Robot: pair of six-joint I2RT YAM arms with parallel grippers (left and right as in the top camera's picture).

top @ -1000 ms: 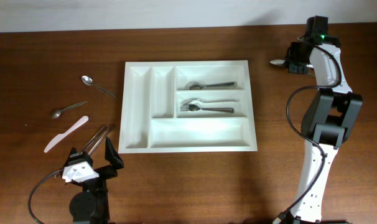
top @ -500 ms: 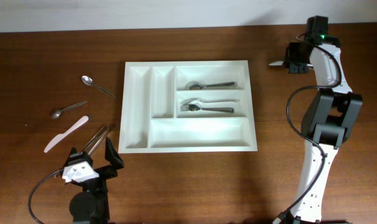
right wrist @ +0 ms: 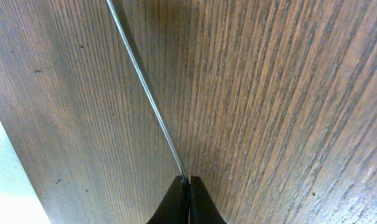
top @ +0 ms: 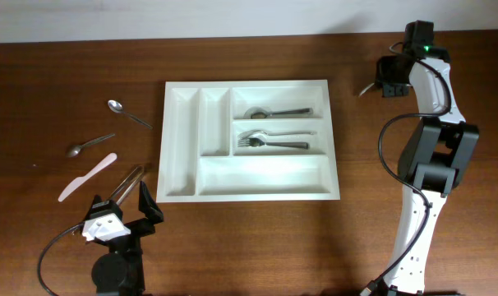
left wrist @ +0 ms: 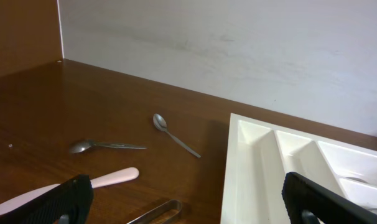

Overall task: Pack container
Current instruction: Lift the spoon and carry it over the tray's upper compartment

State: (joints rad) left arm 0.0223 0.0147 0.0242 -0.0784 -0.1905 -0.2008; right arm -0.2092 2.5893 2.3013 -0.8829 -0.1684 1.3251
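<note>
At 7 o'clock the left gripper point(top: 122, 207) gapes wide, empty. The large white rectangular plastic five-compartment tray point(top: 261, 175) lies centred, holding a silver metal spoon point(top: 269, 111) and fork point(top: 269, 143). At its 2 o'clock the right gripper point(right wrist: 188, 198) pinches a thin silver metal utensil point(right wrist: 145, 93)

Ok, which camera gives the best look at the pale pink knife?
Overhead: the pale pink knife shows whole, lying left of the container. Left wrist catches it low in frame, partly hidden. Right wrist doesn't show it.
</note>
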